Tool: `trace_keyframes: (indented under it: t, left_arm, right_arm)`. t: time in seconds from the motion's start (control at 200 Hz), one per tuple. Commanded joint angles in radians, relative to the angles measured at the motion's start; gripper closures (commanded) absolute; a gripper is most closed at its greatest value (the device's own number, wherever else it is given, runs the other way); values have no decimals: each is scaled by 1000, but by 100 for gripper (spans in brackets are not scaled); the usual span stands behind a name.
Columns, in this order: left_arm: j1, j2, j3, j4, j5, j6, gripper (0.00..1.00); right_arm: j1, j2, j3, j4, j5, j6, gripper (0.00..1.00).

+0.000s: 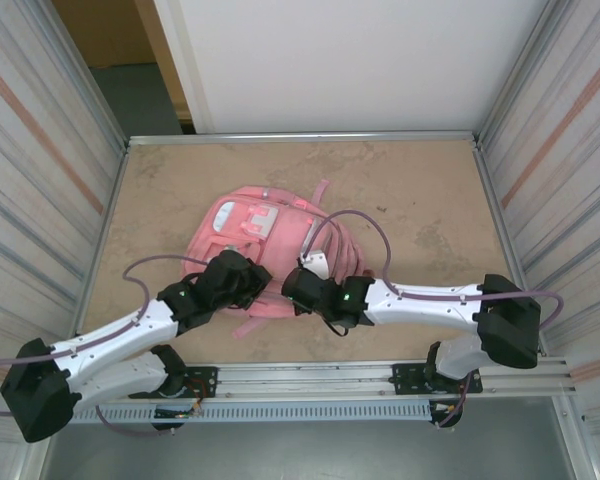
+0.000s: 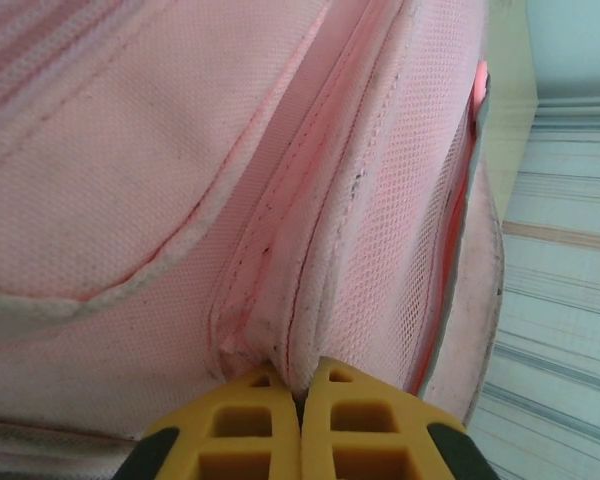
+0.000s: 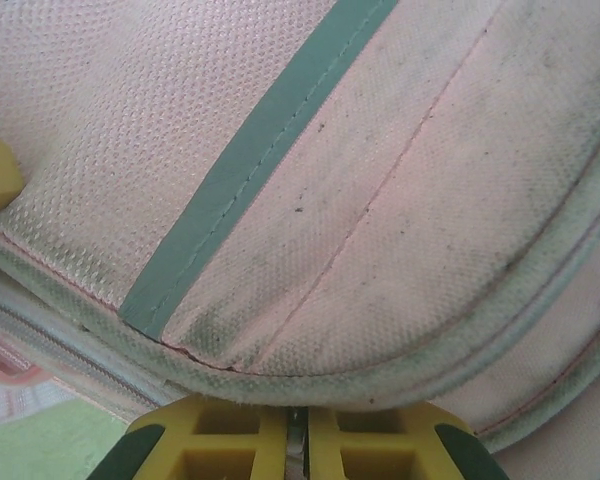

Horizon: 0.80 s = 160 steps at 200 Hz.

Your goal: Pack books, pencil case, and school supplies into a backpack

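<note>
Backpack (image 1: pixel 248 232) lies dead ahead of the left claw (image 2: pixel 300 378), long axis running away across the table (image 1: pixel 420 200). That claw is clamped tight on a pink seam fold. The right claw (image 3: pixel 297 412) closes on the zipper pull below the piped rim just beside it, both at the backpack's near end.

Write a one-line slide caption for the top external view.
The left claw and right claw sit at the near edge of the pink backpack on the table.
</note>
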Motion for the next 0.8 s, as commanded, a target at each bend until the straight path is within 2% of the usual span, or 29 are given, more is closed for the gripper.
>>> trace_keyframes:
  t: [0.0,0.12,0.235,0.361,0.521,0.661,0.797]
  left_arm:
    - [-12,-46,-3,-27,-2,10,100]
    - [3,-67,-7,-59,-20,25,100]
    - [54,-99,-18,-100,5,52,100]
    - [160,-131,-22,-158,83,117,100]
    - [344,-153,-23,-198,223,219,100]
    - [465,-91,29,-240,344,347,100]
    - [501,54,135,-254,415,461,100]
  right_arm:
    - [-39,-36,-8,-28,66,-93,100]
    - [-69,-56,-28,-41,5,-156,100]
    - [-102,-89,-67,-40,-79,-253,100]
    - [-129,-128,-110,-41,-133,-354,100]
    - [-199,-178,-178,11,-217,-436,100]
    - [-263,-195,-193,89,-370,-497,100]
    - [-249,-146,-141,111,-404,-532,100]
